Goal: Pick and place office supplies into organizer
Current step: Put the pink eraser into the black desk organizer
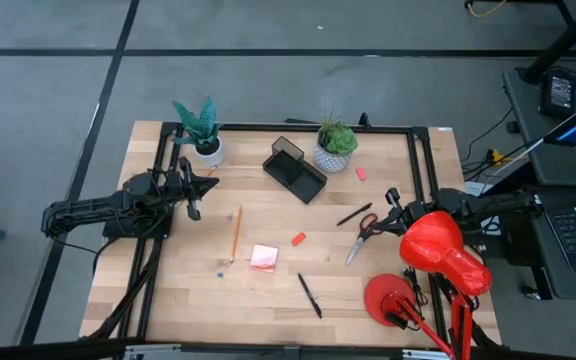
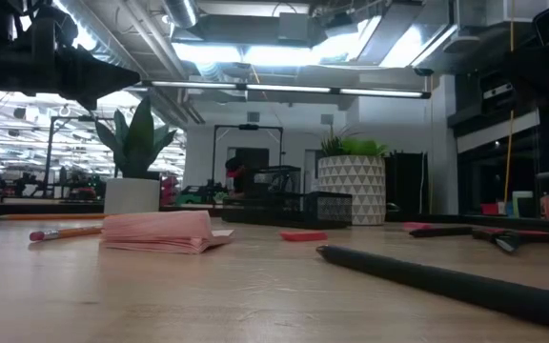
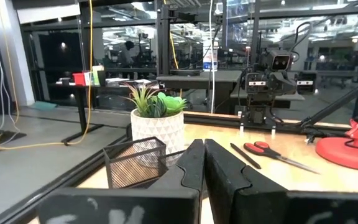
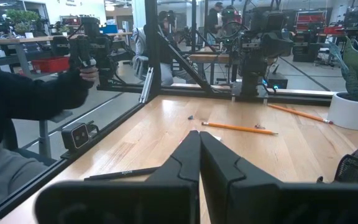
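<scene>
Nothing's in yet! The black mesh organizer (image 1: 295, 169) sits far-centre, apparently empty. Pencil (image 1: 235, 233), pink sticky pad (image 1: 264, 257), red eraser (image 1: 298, 239), scissors (image 1: 361, 234) and 2 black pens (image 1: 310, 296) all lie loose on the table. Left gripper (image 1: 194, 187) and right gripper (image 1: 393, 208) hover at either side, both closed, holding nothing.

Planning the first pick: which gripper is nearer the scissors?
Right. The right gripper sits just beside the scissors; the left gripper is across the table, beyond the organizer.
</scene>
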Tool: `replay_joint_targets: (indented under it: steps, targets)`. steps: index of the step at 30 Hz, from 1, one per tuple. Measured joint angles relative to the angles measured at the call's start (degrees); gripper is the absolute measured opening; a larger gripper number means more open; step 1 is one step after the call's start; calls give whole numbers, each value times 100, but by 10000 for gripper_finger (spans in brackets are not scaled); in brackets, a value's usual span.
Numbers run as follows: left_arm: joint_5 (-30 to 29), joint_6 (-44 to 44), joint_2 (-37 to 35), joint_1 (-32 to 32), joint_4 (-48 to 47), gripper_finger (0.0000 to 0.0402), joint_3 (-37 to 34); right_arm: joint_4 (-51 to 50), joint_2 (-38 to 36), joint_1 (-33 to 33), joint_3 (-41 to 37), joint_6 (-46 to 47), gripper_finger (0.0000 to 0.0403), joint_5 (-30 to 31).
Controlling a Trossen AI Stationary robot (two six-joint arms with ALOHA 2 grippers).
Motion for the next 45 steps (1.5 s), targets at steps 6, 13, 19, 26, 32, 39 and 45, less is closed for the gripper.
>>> replay_joint_targets:
  steps: [6, 13, 19, 26, 32, 39, 45]
  targets:
    - [0, 47, 0, 1, 0, 6, 1, 2, 0, 1, 2, -1, 12, 1]
    - [1012, -429, 0, -1, -45, 6, 2, 194, 0, 2, 0, 3, 12, 263]
    - [1098, -366, 236, -1, -5, 1, 2, 501, 0, -2, 2, -300, 12, 455]
    - [885, -199, 1001, -1, 42, 1, 382, 583, 2, -13, 4, -186, 12, 1336]
    - [743, 230, 1988, -1, 37, 1, 979, 716, 2, -13, 8, -478, 12, 2037]
    - [310, 669, 3091, 5, 38, 3, 1570, 542, 322, -181, 482, -301, 12, 2257]
    - [317, 707, 3659, 3, 39, 3, 1765, -219, 1282, -565, 1181, -53, 12, 2489]
